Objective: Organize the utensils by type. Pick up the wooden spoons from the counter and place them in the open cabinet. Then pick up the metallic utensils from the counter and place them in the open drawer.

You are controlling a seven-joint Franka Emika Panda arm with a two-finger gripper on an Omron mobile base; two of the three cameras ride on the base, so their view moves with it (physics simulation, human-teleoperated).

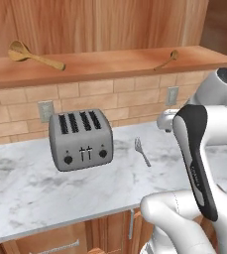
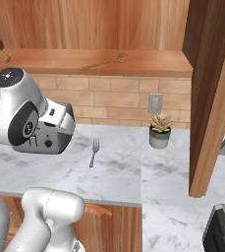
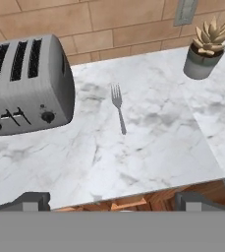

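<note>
Fork is lying flat on the marble desk, near the centre of the hand view, its tines pointing toward the brick wall at the top of the frame and its handle running down toward the desk's front edge. It is resting just right of the silver four-slot toaster, apart from it, and well left of the small potted succulent standing at the upper right.

The tool is hovering above the desk's front edge, looking down along the fork, with its two dark fingertips showing at the lower left and lower right of the hand view, standing wide apart and gripping nothing.

In the left base view the white arm is rising from the lower right, folding at a bent elbow with the forearm angling up and back. Along the top of that view, one wooden spoon is lying at the upper left of the open cabinet's shelf, while a second wooden spoon is lying at the upper right.
</note>
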